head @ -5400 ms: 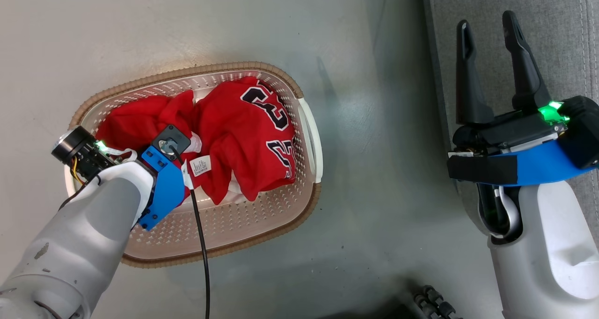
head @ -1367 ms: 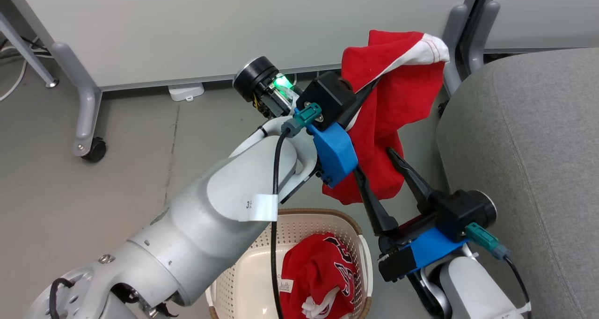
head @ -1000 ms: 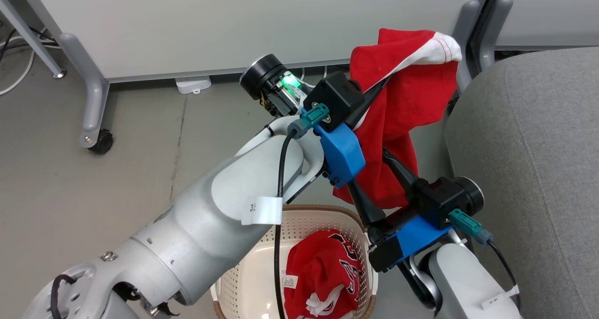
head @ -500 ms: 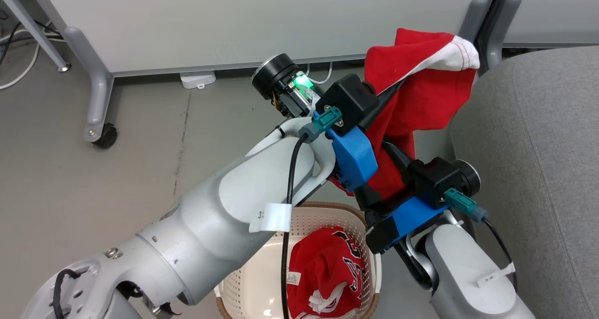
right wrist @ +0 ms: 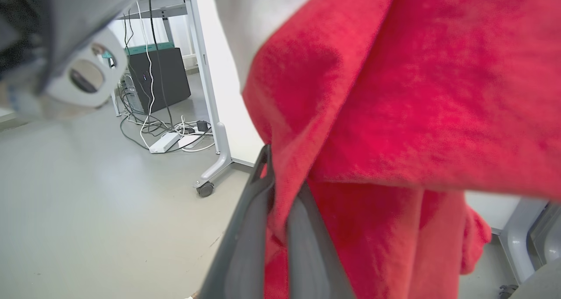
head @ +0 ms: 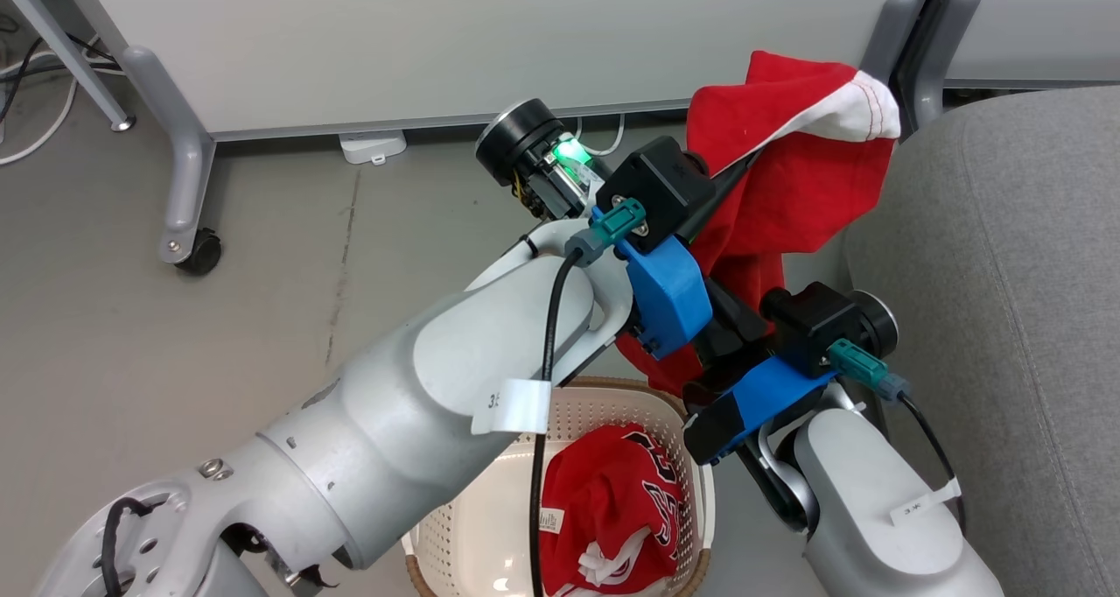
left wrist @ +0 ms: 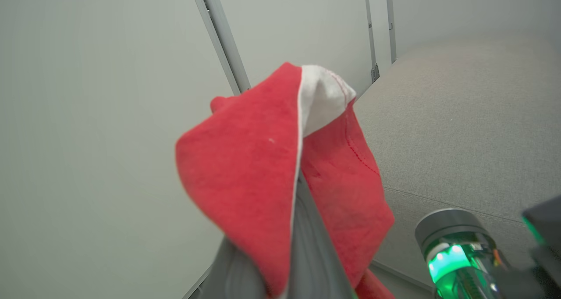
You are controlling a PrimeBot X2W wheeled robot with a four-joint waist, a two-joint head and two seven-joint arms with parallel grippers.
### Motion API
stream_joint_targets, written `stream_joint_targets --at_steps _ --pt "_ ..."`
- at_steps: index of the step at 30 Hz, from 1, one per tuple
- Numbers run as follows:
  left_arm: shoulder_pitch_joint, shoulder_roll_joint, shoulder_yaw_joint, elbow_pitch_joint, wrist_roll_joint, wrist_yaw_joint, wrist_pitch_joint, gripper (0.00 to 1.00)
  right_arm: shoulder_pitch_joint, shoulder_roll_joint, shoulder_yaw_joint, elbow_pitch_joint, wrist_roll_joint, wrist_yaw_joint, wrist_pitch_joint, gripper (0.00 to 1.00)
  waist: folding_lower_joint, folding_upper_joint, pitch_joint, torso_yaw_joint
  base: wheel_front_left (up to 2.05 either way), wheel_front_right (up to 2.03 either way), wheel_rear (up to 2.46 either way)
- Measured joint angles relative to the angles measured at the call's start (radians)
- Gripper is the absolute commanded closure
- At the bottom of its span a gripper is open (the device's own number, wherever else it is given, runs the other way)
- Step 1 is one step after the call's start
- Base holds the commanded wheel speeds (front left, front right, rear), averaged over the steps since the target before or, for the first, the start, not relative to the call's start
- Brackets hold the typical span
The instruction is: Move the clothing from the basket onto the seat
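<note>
**Now both grippers pinch the banded red garment**

Starting at our left, the pale left arm reaches up and across. Its left gripper (head: 737, 161) is clenched on the red garment (head: 787, 186), with the fingers buried in a fold just under the white band. The cloth drapes over that grip and hangs down from it, off the floor.

Below the left gripper and a little to its right, the right gripper (right wrist: 280, 187) is closed too. It nips the garment's lower part, and in its own wrist view we see red cloth running down between its two dark fingers.

Lower than both grippers sits the basket (head: 472, 544). The jersey (head: 604, 501) with black-and-white lettering lies crumpled inside it, and neither gripper touches it.

To the right of both grippers, just beside the hanging cloth, is the grey seat (head: 1006, 273). We cannot tell whether the garment brushes its edge.
</note>
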Motion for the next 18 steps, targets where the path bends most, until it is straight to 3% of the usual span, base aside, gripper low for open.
stream_joint_targets --at_steps 18 --pt "-0.002 0.0 -0.016 0.003 -0.017 0.003 -0.002 1.0 0.0 0.0 0.007 0.0 0.0 0.0 0.0 1.0 0.0 0.0 -0.01 -0.003 0.0 0.0 0.0"
